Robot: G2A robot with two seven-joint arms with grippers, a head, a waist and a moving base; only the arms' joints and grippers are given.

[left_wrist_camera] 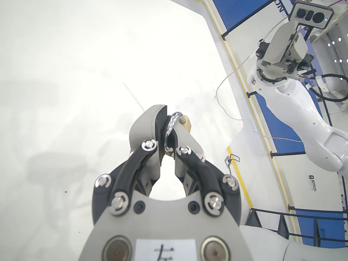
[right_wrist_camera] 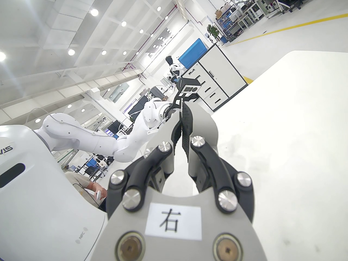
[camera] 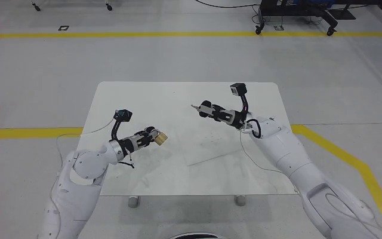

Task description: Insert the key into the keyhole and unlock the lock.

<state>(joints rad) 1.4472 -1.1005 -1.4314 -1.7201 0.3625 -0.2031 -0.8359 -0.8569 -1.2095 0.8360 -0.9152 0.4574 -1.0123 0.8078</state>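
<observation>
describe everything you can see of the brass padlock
The small brass-coloured metal padlock has a golden body and a curved, shiny silver shackle. The left tool is shut on it, its dark pads clamping the shackle, body pointing outward. It is held over the white table, toward the robot's left side. Its keyhole cannot be seen.

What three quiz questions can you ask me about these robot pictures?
1. True or false: the left gripper is shut on the lock.
2. What colour is the lock's body? A) brass yellow B) blue C) red
3. Fill in: the thin metal thing sticking out of the right gripper is the ____.

Key: 1 true. 2 A. 3 key.
</observation>
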